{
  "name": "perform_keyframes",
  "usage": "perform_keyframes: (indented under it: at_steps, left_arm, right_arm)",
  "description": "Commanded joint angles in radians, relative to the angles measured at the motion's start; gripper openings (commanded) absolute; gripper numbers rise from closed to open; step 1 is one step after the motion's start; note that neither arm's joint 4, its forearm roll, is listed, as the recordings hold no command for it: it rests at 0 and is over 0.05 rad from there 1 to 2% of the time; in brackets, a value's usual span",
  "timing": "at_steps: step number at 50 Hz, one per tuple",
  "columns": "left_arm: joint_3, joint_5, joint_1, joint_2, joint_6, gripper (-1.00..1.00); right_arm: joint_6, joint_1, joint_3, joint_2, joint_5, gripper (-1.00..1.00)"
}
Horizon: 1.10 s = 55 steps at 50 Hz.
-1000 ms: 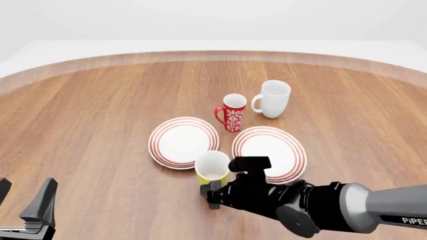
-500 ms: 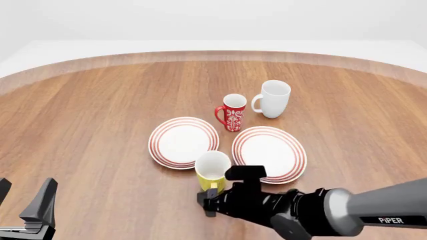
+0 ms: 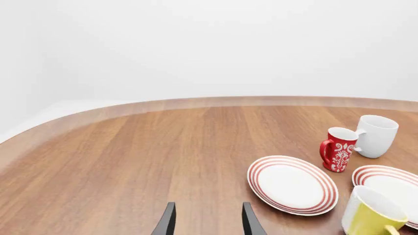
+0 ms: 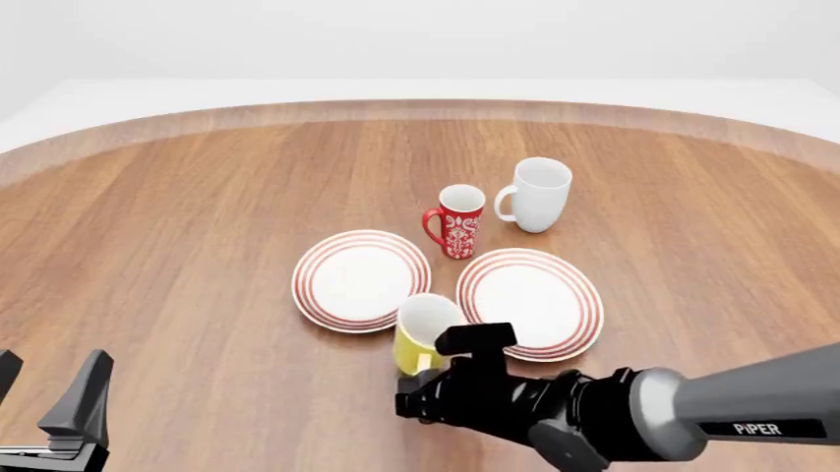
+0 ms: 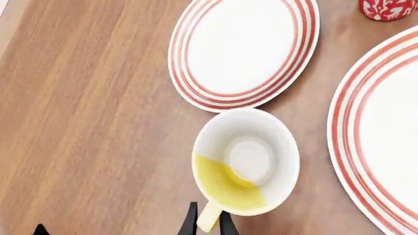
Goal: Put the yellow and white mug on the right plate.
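The yellow and white mug [image 4: 427, 332] stands tilted just in front of the gap between the two plates. In the right wrist view the mug [image 5: 245, 161] shows its white inside, its yellow handle pointing toward the camera. My right gripper [image 4: 423, 385] [image 5: 207, 224] is in front of the mug, its fingers closed on either side of the handle. The right plate [image 4: 530, 300] [image 5: 385, 147], white with red rings, lies just right of the mug. My left gripper [image 4: 46, 398] [image 3: 207, 223] is open and empty at the near left. The mug also shows in the left wrist view [image 3: 369, 215].
The left plate [image 4: 361, 278] [image 5: 245, 49] [image 3: 292, 184] lies next to the right plate [image 3: 392, 186]. A red-and-white patterned mug [image 4: 457, 221] [image 3: 338, 149] and a larger white mug [image 4: 536, 195] [image 3: 377, 135] stand behind the plates.
My right gripper moved in and closed on the mug's handle. The mug shifted slightly right and now leans instead of standing upright. The left arm has not moved.
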Motion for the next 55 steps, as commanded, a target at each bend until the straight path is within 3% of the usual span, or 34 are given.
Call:
perform_keyframes:
  at_steps: [1,11,25,35,55]
  left_arm:
    - [0.000,0.000,0.000,0.000,0.000,1.00]
    - [0.000,0.000,0.000,0.000,0.000,1.00]
    - [0.000,0.000,0.000,0.000,0.000,1.00]
    - [0.000,0.000,0.000,0.000,0.000,1.00]
    - [0.000,0.000,0.000,0.000,0.000,1.00]
  right_arm:
    - [-0.041,-0.031,-0.005,-0.027,0.048,-1.00]
    - [-0.112,-0.063,-0.036,-0.100,0.143,-1.00]
    - [-0.149,-0.072,-0.056,-0.153,0.205,-1.00]
    - [-0.206,-0.100,-0.102,-0.183,0.274,-1.00]
    - [-0.305,-0.222,-0.056,-0.185,0.261,-1.00]
